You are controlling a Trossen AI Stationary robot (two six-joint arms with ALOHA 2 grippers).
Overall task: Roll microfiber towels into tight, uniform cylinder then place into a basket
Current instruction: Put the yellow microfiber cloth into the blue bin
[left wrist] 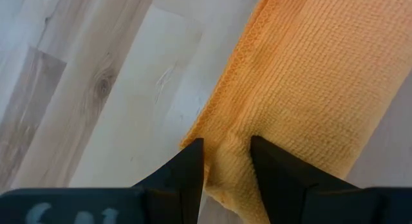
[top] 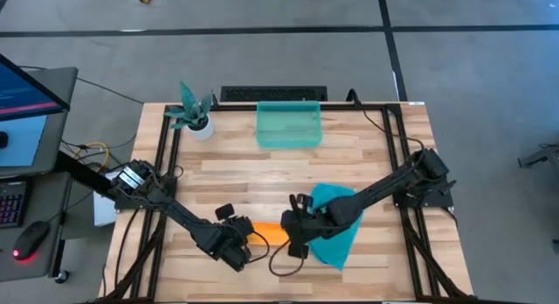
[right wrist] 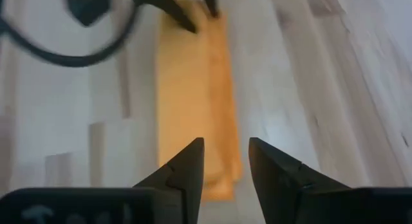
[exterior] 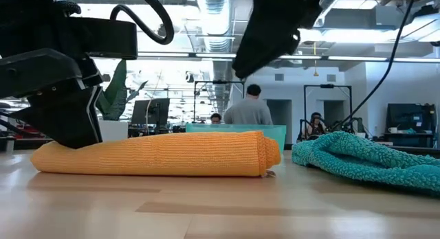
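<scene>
Both grippers are at the orange towel (exterior: pixel 158 154): my left gripper (left wrist: pixel 226 161) pinches its end between narrow jaws, my right gripper (right wrist: pixel 226 161) stands released just above the other end.

Overhead, table-level and close wrist cameras share the orange towel (exterior: pixel 158 154).

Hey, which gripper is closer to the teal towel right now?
Right. The right gripper sits beside the teal towel, over the orange roll's near end; the left gripper pinches the roll's far end.
</scene>
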